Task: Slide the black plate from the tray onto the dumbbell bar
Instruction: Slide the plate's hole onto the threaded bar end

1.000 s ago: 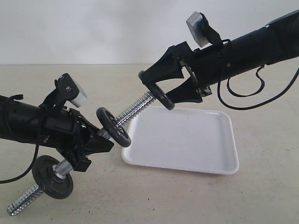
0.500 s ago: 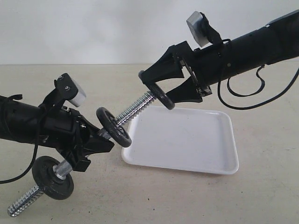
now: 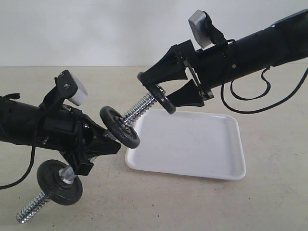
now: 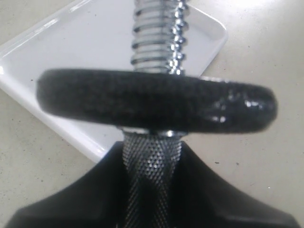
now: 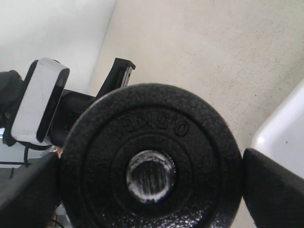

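**Robot arm bringing black plate onto tip of dumbbell bar**

The right jaws are clamping the small round matte-black iron plate (image 3: 162, 97) by its rim. They are holding it in the air, off the shallow glossy white rectangular tray (image 3: 202, 144) and near its far left corner. The slim chrome steel dumbbell bar (image 3: 138, 109) is tilting upward to the right, and its threaded tip is showing inside the black plate's centre hole in the right wrist view. The left jaws are gripping the bar's knurled middle, between an upper black disc (image 3: 120, 128) and a lower black disc (image 3: 60, 184) sitting on it. The tray is lying on the beige desk (image 3: 269, 202).
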Robot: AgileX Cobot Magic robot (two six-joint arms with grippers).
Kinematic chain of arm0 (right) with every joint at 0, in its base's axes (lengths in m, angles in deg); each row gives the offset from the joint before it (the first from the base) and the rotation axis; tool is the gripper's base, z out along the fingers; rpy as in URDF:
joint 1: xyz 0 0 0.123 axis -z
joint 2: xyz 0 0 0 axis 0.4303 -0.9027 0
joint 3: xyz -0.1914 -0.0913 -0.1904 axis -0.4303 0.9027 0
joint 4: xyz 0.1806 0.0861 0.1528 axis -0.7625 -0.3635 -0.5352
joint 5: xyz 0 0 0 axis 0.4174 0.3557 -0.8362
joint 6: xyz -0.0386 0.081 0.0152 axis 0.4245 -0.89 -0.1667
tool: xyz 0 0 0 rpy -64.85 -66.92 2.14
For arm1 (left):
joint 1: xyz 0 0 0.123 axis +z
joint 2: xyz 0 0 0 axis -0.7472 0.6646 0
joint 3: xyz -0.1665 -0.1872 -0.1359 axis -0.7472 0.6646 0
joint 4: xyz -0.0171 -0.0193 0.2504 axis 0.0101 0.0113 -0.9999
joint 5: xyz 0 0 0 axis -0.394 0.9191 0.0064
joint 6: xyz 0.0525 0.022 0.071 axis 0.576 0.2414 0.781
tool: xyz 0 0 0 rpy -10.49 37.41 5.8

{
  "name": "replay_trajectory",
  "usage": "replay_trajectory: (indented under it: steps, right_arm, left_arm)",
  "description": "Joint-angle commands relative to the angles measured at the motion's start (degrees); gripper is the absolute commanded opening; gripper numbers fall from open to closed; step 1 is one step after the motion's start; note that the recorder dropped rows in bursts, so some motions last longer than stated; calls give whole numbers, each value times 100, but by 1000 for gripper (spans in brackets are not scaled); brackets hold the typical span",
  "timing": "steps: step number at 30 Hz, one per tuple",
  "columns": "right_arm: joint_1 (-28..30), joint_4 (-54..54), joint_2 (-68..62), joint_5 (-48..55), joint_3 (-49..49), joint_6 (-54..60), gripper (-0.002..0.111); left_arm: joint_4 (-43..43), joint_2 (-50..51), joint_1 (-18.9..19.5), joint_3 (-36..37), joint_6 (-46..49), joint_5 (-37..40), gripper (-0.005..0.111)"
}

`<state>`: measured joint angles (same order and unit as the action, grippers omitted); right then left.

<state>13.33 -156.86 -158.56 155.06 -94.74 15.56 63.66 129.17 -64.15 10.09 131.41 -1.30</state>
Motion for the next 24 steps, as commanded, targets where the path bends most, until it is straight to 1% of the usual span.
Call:
replay_trajectory:
  steps: [1, 6, 10, 16, 20, 24]
  right_arm:
    - [17, -226, 103, -21, -31, 38, 0]
    - [-58, -9, 103, -21, -31, -28, 0]
    - [-354, 269, 103, -21, -31, -59, 0]
    - [-652, 257, 103, -21, -31, 93, 0]
    - [-717, 247, 103, -486, -31, 104, 0]
    - [-717, 236, 103, -661, -31, 94, 0]
  left_arm:
    - [654, -337, -28, -186, 20, 990, 4]
    - [734, -337, -28, -186, 49, 924, 4]
    - [860, -337, -28, -186, 73, 924, 4]
    - [872, -337, -28, -186, 73, 924, 4]
    - [872, -337, -28, -186, 73, 924, 4]
    - [872, -337, -28, -186, 73, 924, 4]
